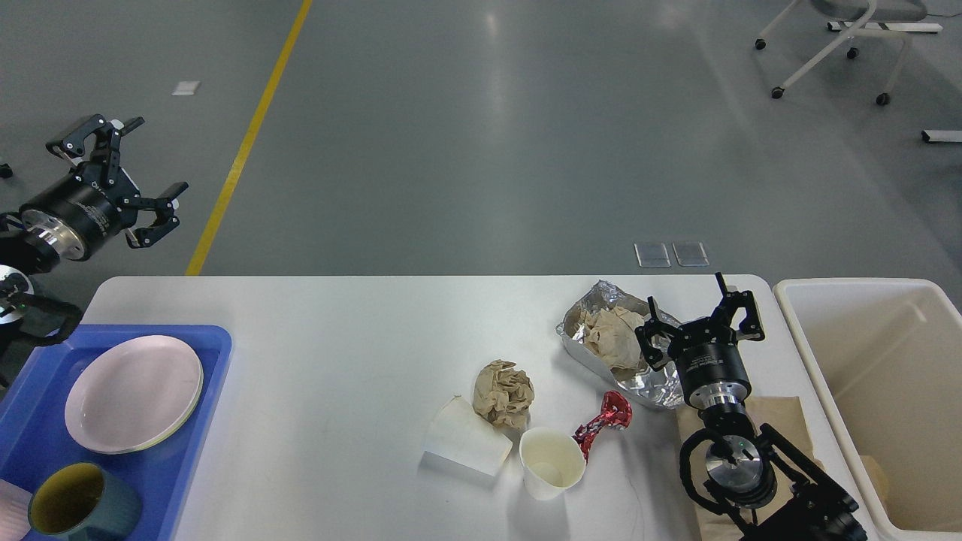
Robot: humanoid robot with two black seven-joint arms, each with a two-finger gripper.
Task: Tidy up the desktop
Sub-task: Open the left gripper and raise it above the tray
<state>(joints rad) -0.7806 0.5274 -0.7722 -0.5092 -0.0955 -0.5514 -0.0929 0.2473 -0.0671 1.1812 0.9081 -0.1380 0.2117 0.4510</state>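
Note:
The white desktop (338,330) carries litter at centre right: a crumpled foil tray (648,387) with brown paper (609,338) in it, a brown paper ball (502,392), a paper cup on its side (466,445), an upright paper cup (552,462) and a red wrapper (605,421). My right gripper (695,317) is open and empty, just right of the foil tray. My left gripper (124,169) is open and empty, raised beyond the table's far left corner.
A blue tray (203,353) at the left holds a pink plate (134,392) and a teal mug (75,503). A cream bin (887,361) stands off the right edge. A brown paper sheet (785,417) lies under my right arm.

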